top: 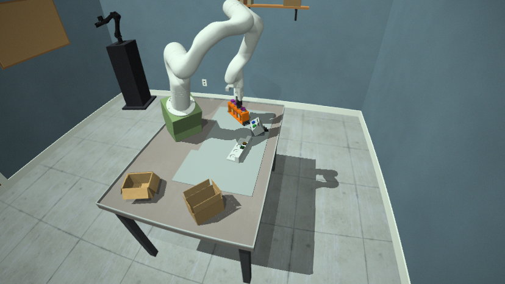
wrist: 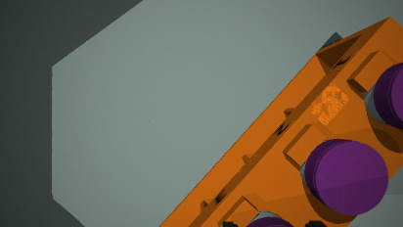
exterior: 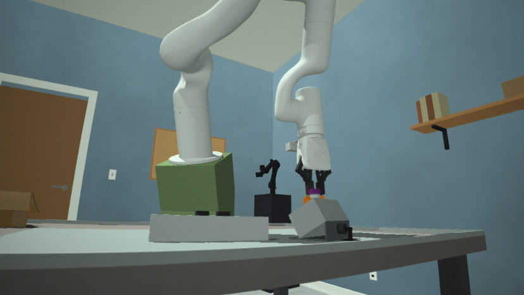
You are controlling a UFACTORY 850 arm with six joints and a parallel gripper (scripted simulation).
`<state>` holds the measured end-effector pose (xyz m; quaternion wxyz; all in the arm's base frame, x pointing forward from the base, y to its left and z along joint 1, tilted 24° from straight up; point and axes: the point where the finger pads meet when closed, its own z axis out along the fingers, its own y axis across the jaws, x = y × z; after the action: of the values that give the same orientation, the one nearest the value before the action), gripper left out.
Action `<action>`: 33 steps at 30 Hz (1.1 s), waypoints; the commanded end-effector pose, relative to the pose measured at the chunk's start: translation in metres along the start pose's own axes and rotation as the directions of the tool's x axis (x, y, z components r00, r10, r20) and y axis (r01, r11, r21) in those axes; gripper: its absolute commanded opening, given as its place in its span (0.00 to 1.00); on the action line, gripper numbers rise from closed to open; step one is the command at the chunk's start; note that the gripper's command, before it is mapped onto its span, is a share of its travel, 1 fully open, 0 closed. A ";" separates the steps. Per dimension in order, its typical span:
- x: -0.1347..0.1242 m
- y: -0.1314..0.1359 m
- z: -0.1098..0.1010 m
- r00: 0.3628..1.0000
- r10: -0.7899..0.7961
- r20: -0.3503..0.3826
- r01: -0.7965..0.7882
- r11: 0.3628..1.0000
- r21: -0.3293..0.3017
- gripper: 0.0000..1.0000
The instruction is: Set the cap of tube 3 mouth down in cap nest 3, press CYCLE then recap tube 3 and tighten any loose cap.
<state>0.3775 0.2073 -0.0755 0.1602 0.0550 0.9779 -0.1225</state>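
My gripper (top: 239, 106) (exterior: 315, 187) (wrist: 272, 225) points down over the orange decapping station (top: 244, 117) (wrist: 389, 29) and is shut on the purple cap of tube 3 (wrist: 269, 223), third from the far end. The cap is at the tube's top; its thread is hidden. The cap of tube 1 (top: 232, 100) (wrist: 393, 95) and the cap of tube 2 (wrist: 349, 176) are on. The cap of tube 4 (top: 243, 108) is on. The white cap tray (top: 239, 159) (exterior: 209, 228) shows no cap; its amber lamp (top: 244, 143) and green lamp (top: 242, 147) look dark. The blue CYCLE key (top: 253, 122) and green READY key (top: 254, 125) are untouched.
The grey key housing (top: 259, 131) (exterior: 311, 216) stands close to the station's near end, with the cap tray beyond it. Two open cardboard boxes (top: 140, 192) (top: 208, 212) stand at the table's near end. The green arm base (top: 183, 127) (exterior: 188, 190) is left of the station.
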 end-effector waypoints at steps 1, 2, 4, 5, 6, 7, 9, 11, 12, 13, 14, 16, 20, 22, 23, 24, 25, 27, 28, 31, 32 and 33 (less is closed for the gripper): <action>-0.001 0.001 0.000 0.999 -0.032 -0.016 0.033 0.999 0.038 0.00; -0.001 0.001 0.000 0.999 -0.032 -0.016 0.033 0.999 0.038 0.46; -0.001 0.001 0.000 0.999 -0.032 -0.016 0.033 0.999 0.038 0.46; -0.001 0.001 0.000 0.999 -0.032 -0.016 0.033 0.999 0.038 0.46; -0.001 0.001 0.000 0.999 -0.032 -0.016 0.033 0.999 0.038 0.46; -0.001 0.001 0.000 0.999 -0.032 -0.016 0.033 0.999 0.038 0.46; -0.001 0.001 0.000 0.999 -0.032 -0.016 0.033 0.999 0.038 0.46; -0.001 0.001 0.000 0.999 -0.032 -0.016 0.033 0.999 0.038 0.46; -0.001 0.001 0.000 0.999 -0.032 -0.016 0.033 0.999 0.038 0.46; -0.001 0.001 0.000 0.999 -0.032 -0.016 0.033 0.999 0.038 0.46; -0.001 0.001 0.000 0.999 -0.032 -0.016 0.033 0.999 0.038 0.46; -0.001 0.001 -0.001 0.991 0.134 -0.009 -0.133 0.990 0.040 0.46; -0.001 0.001 0.000 0.958 0.287 -0.003 -0.287 0.957 0.041 0.46; -0.001 0.001 0.000 0.927 0.375 0.001 -0.374 0.926 0.041 0.46; -0.001 0.001 0.000 0.927 0.375 0.001 -0.374 0.926 0.041 0.46; -0.001 0.001 -0.001 0.893 0.451 0.004 -0.450 0.892 0.041 0.46; -0.001 0.001 -0.001 0.893 0.451 0.004 -0.450 0.892 0.041 0.46; -0.001 0.001 -0.001 0.852 0.523 0.008 -0.523 0.851 0.040 0.46; -0.001 0.001 -0.001 0.852 0.523 0.008 -0.523 0.851 0.040 0.46; -0.001 0.001 -0.001 0.754 0.657 0.014 -0.657 0.753 0.038 0.46; -0.001 0.001 -0.001 0.754 0.657 0.014 -0.657 0.753 0.038 0.46; -0.001 0.001 -0.001 0.705 0.709 0.017 -0.709 0.704 0.039 0.46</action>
<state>0.3777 0.2076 -0.0753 0.1727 0.3253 0.9230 -0.1115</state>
